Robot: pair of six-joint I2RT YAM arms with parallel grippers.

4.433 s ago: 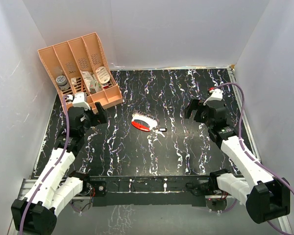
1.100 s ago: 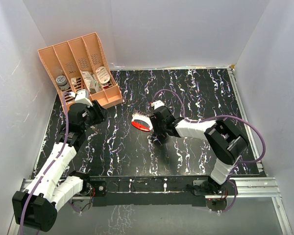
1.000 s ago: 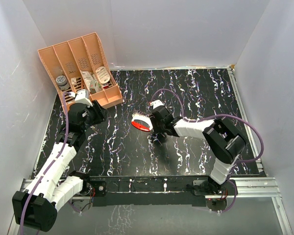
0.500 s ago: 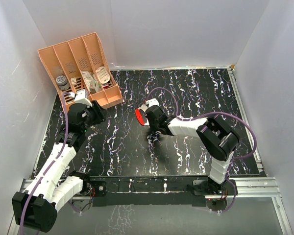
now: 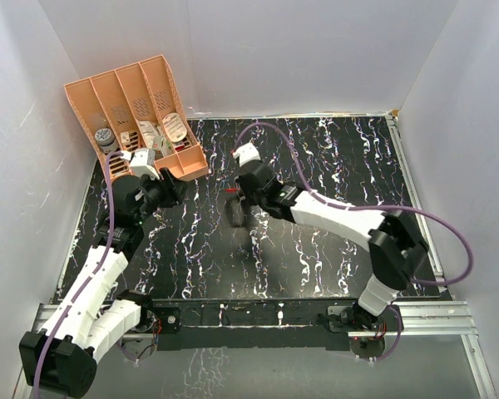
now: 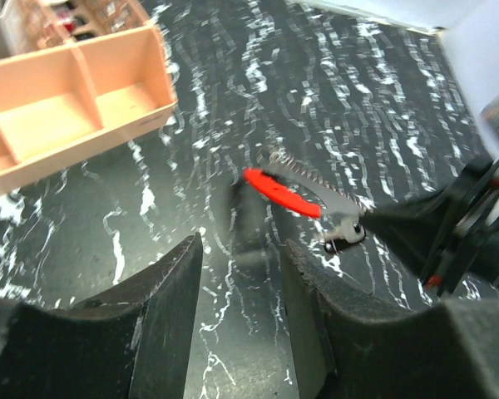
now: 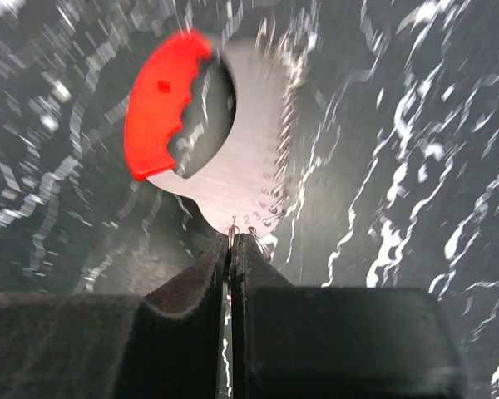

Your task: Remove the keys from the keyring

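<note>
The keyring, a flat red oval tag backed by a silvery toothed plate, is held up in the right gripper above the middle of the black, white-veined surface, a little left of centre. In the left wrist view it is tilted, red end towards the organiser, with a blurred dark patch on the surface beneath it. A tiny dark-and-silver key hangs at the silvery end.

The right gripper has its fingers pressed together, pinching the lower edge of the silvery plate, right beside the key. The right arm stretches across from the right side to reach it.

The left gripper hovers near the keyring with its fingers spread apart, holding nothing.

A peach organiser stands at the far left corner, well apart from the keyring.
</note>
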